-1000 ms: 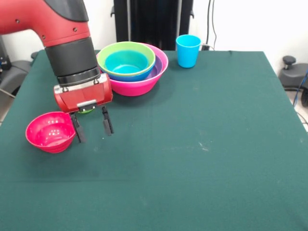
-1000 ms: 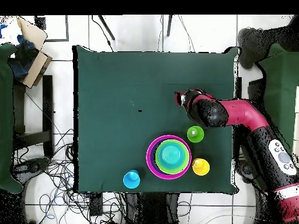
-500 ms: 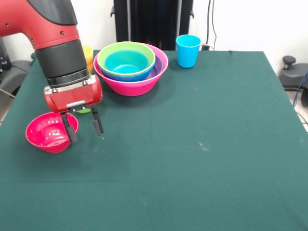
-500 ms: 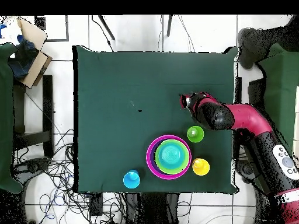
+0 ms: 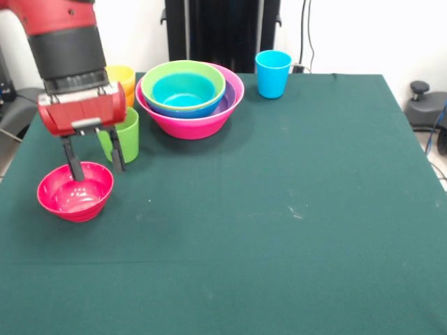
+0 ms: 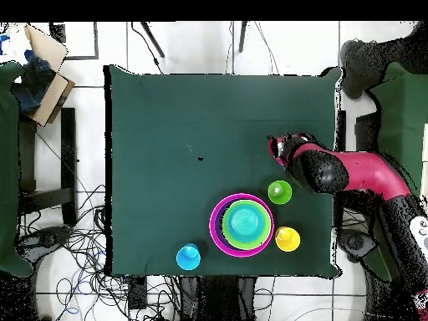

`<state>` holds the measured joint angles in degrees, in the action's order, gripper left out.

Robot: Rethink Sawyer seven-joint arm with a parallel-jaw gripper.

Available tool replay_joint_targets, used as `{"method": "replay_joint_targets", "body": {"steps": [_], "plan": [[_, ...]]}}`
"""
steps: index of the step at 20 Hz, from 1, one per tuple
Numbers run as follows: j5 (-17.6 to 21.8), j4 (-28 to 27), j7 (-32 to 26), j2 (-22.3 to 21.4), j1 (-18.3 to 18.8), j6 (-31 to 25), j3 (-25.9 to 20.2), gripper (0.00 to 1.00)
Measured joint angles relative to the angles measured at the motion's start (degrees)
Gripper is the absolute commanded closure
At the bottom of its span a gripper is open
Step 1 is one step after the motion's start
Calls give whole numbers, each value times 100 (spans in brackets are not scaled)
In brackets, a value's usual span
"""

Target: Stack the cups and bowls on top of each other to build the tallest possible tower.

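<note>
My gripper (image 5: 96, 172) is open and empty, its two fingers hanging just above the far rim of the small red-pink bowl (image 5: 75, 190) at the table's left. The green cup (image 5: 123, 136) stands upright right behind it. The yellow cup (image 5: 121, 75) is partly hidden by my wrist. The tower (image 5: 190, 98) is the large pink bowl (image 5: 202, 124) with purple, blue, light green and light blue bowls nested inside. The blue cup (image 5: 273, 73) stands at the far edge. In the overhead view my arm (image 6: 334, 171) covers the red-pink bowl; the tower (image 6: 242, 224) also shows there.
The green tablecloth (image 5: 293, 223) covers the whole table. In the overhead view the green cup (image 6: 279, 192), yellow cup (image 6: 287, 239) and blue cup (image 6: 188, 257) stand around the nested bowls. Chairs and cables lie beyond the table edges.
My gripper has moved left in the front view, from beside the red-pink bowl to over its far rim, still open. The green and yellow cups have come into view behind it.
</note>
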<state>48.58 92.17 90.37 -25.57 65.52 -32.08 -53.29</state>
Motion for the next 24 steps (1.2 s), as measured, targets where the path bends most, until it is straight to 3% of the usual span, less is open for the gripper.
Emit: {"method": "replay_joint_targets", "body": {"steps": [7,18,24], "plan": [[8,94,0,-379,-111,0,26,0],[48,20,0,129,-411,0,101,0],[69,141,0,131,-507,5,278,0]]}}
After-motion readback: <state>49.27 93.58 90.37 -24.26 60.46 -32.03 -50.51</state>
